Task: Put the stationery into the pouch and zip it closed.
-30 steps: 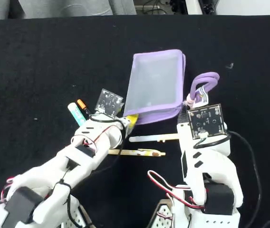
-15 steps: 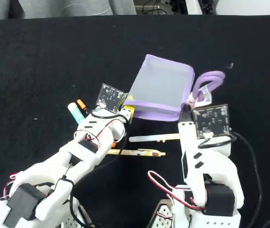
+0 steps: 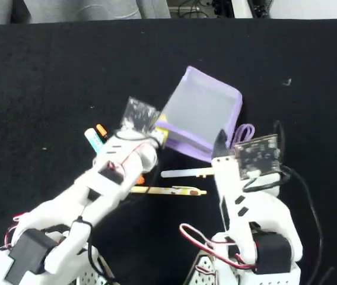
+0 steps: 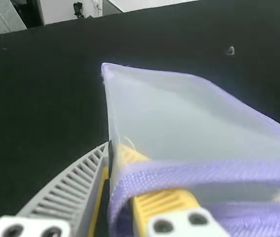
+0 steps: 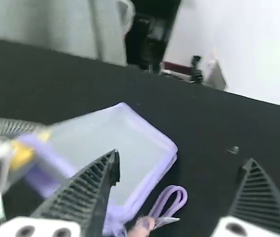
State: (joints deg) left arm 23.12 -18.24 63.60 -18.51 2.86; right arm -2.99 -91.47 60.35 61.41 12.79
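Observation:
The purple translucent pouch (image 3: 201, 110) is tilted up off the black table. My left gripper (image 3: 161, 132) is shut on its near purple edge; in the left wrist view the pouch (image 4: 189, 123) has its rim pinched between the gripper's (image 4: 130, 197) yellow pad and grey finger. My right gripper (image 3: 248, 135) stands open at the pouch's near right corner, its black fingers astride the purple strap loop (image 3: 244, 132). From the right wrist the pouch (image 5: 115, 143) and strap loop (image 5: 168, 203) lie ahead of the open gripper (image 5: 174, 197). A white stick (image 3: 186, 173) and a patterned pen (image 3: 168, 190) lie between the arms.
A teal marker (image 3: 92, 141) and an orange marker (image 3: 102, 132) lie on the table (image 3: 50, 77) left of the left arm. Bare black tabletop stretches behind the pouch and to both sides. A small speck (image 3: 286, 82) sits at the far right.
The left gripper has lifted and swung the pouch, so it now sits rotated and tilted. The right arm has turned and opened its gripper; the strap loop has dropped closer to it.

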